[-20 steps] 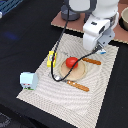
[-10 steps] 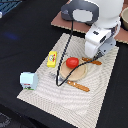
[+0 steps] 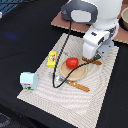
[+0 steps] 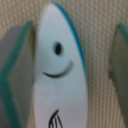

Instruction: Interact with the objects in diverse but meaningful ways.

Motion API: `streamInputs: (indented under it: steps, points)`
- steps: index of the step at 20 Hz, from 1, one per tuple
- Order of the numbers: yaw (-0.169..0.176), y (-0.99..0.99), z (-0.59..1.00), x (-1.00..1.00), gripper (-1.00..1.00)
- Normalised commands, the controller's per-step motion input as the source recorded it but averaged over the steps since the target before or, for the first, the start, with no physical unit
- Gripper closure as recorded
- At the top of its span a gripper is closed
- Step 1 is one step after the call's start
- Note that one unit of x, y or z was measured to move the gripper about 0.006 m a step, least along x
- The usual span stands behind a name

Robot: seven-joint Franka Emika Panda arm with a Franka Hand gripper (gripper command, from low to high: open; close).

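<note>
The arm leans low over the striped mat (image 3: 102, 85), its pincer (image 4: 64, 75) spread wide. The two teal-edged fingers (image 4: 15, 75) stand either side of the white toy fish without touching it; the fish, drawn with a smiling face and blue along one edge, lies flat on the mat. From across the room the arm hides the fish. The tomato (image 3: 72, 62) sits on the wooden plate (image 3: 82, 74). Left of the plate lies the yellow packet (image 3: 51, 59), and the carton (image 3: 28, 81) stands at the mat's edge.
</note>
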Motion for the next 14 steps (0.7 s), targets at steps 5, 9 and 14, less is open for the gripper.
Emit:
streamInputs:
  steps: [5,9,14]
  points:
    - [0.076,0.18,0.16,0.10,1.00]
    - [0.171,0.50,0.69,-0.18,1.00]
    - [0.178,0.50,0.65,-0.09,1.00]
